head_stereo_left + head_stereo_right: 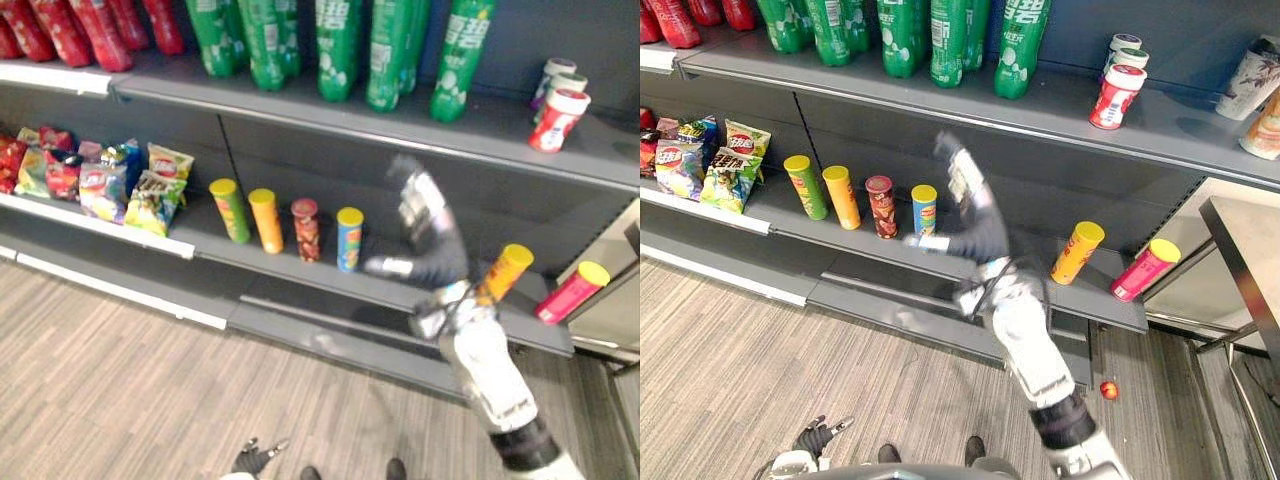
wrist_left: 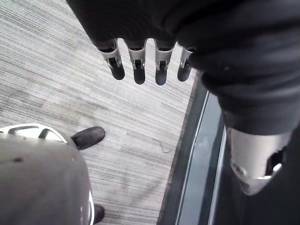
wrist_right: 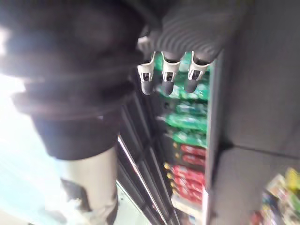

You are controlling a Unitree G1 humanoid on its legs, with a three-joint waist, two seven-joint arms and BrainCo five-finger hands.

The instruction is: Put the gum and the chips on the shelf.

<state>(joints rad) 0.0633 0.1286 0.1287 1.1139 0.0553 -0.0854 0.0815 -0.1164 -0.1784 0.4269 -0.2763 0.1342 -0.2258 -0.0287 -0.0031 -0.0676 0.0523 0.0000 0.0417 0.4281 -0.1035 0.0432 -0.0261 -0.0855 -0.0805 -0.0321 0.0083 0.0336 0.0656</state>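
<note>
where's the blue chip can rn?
Eye views: the blue can stands upright on the middle shelf, at the right end of the upright row beside the red can. The right hand is just right of it.

i could read no word or number anywhere. the green bottles [image 1: 340, 50] on the upper shelf [image 1: 500, 128] carried white lettering, too blurred for me to make out. the chip bags [image 1: 160, 188], the chip cans [image 1: 306, 230] on the lower shelf [image 1: 285, 262] and the lidded tubs [image 1: 1115, 95] bore printed labels i could not read either.
</note>
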